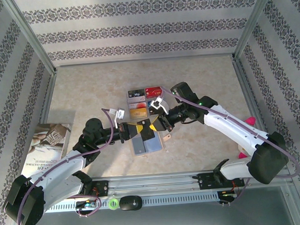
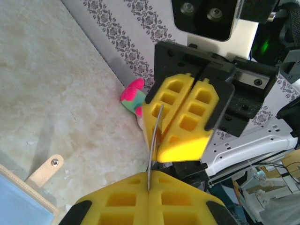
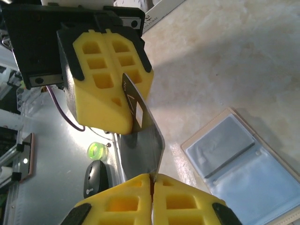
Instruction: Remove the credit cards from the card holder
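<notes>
One black card (image 3: 143, 140) is hanging in the air at the centre of the top view, bridging the two grippers, and its edge is bowing slightly in the left wrist view. Directly beneath it the card holder (image 1: 147, 141) is lying open and flat on the table (image 1: 87, 91). Its grey-blue panels are facing up and its tan strap tab (image 2: 47, 169) is poking out at the lower left of the left wrist frame.

Trouble looks most likely to come from the shared hold. With both grippers around one thin card, a pull or twist by either arm would probably bend it more or flick it out of the pads. A release by one side while the other is seated poorly would likely drop it onto the holder.

The left gripper (image 2: 148, 185) is clamping one end of the card, its yellow pads meeting with only the card in the seam. The right gripper (image 3: 151, 183) is easing its pads open on the opposite end, with a slight gap beyond the card itself.

Six colourful cards (image 1: 142, 104) are lying in a grid just above the holder in the top view. A printed booklet (image 1: 49, 144) is resting well apart at the left, and a pink plush toy (image 2: 132, 96) is sitting by the wall.
</notes>
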Available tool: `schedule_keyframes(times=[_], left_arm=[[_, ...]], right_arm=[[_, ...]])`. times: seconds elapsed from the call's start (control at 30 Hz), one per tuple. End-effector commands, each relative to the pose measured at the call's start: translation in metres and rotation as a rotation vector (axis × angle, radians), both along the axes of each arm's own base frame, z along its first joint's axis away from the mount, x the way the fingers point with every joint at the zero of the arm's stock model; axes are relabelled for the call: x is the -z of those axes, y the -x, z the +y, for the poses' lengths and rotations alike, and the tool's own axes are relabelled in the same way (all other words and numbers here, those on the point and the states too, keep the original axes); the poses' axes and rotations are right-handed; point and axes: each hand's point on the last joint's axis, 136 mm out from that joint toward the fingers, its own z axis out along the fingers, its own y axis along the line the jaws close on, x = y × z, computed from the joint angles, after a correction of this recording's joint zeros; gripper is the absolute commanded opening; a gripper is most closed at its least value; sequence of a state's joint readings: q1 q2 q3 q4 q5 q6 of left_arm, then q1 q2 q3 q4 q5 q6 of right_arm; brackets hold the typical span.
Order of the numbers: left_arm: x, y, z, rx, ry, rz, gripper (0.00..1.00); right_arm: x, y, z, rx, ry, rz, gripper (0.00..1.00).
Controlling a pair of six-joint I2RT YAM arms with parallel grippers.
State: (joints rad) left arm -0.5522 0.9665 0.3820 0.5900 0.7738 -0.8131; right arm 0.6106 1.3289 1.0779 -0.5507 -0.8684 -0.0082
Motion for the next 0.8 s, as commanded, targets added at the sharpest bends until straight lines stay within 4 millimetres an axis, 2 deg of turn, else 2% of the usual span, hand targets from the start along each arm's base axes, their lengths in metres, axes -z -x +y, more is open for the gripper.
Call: schedule_keyframes(times=[0.0, 0.23, 0.3, 0.5, 0.63, 0.77], left_arm=[[-0.032, -0.005, 0.001, -0.042, 0.073, -0.125, 0.0], [-0.045, -0.015, 0.01, -0.131, 0.098, -0.199, 0.0], [-0.048, -0.018, 0.012, -0.156, 0.108, -0.214, 0.0], [-0.048, -0.022, 0.013, -0.178, 0.106, -0.224, 0.0], [-0.05, -0.022, 0.011, -0.162, 0.107, -0.226, 0.0], [-0.05, -0.021, 0.011, -0.16, 0.107, -0.223, 0.0]], right_arm=[[-0.01, -0.001, 0.009, -0.006, -0.074, 0.003, 0.18], [-0.027, -0.04, 0.007, 0.273, -0.288, -0.05, 0.38], [-0.036, -0.04, 0.009, 0.296, -0.352, -0.037, 0.4], [-0.041, -0.045, 0.013, 0.34, -0.404, -0.007, 0.42], [-0.048, -0.031, 0.017, 0.217, -0.413, -0.02, 0.42], [-0.046, -0.032, 0.016, 0.174, -0.415, 0.001, 0.42]])
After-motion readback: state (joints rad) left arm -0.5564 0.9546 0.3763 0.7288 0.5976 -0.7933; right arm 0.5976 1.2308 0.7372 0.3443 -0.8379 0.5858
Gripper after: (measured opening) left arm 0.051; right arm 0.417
